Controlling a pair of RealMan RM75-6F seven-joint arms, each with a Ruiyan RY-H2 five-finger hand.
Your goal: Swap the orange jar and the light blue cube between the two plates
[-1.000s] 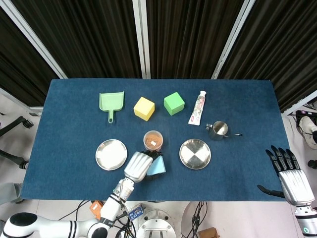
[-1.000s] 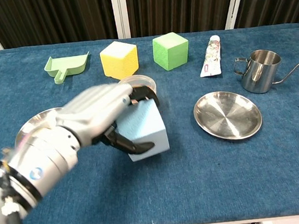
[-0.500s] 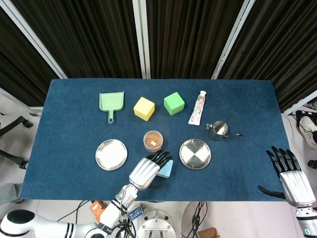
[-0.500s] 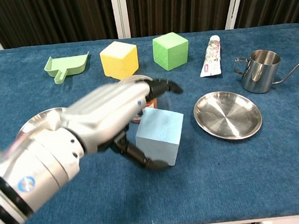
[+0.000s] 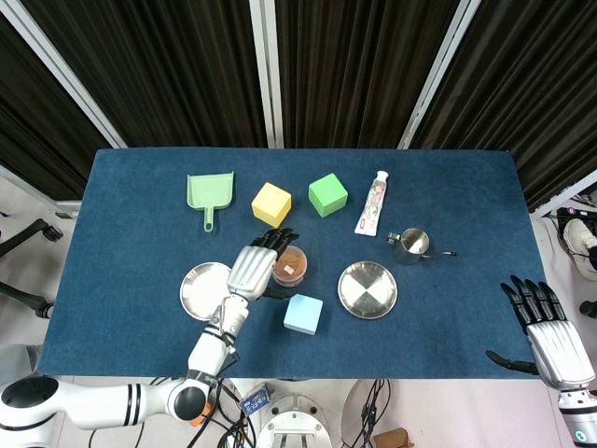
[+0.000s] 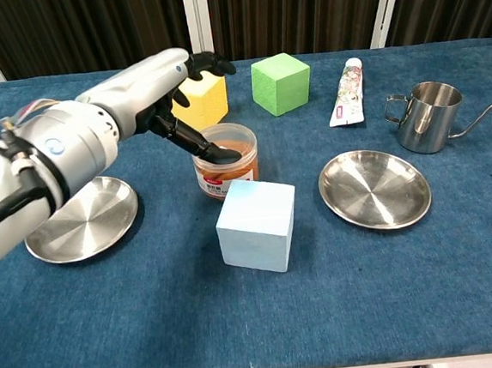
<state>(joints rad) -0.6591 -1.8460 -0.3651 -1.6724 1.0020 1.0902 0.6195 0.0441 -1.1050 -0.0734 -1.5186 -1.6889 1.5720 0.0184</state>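
Note:
The orange jar stands on the blue cloth between the two steel plates, on neither. The light blue cube sits on the cloth just in front of it, free of any hand. The left plate and the right plate are both bare. My left hand hovers at the jar's left side with fingers spread and the thumb reaching over the jar's rim, holding nothing. My right hand hangs open off the table's front right corner.
Along the back stand a green dustpan, a yellow cube, a green cube and a white tube. A steel pitcher with a thin spout stands behind the right plate.
My left hand has let go of the light blue cube, which now rests on the cloth. The hand has moved back and up to the orange jar. The right hand stays put.

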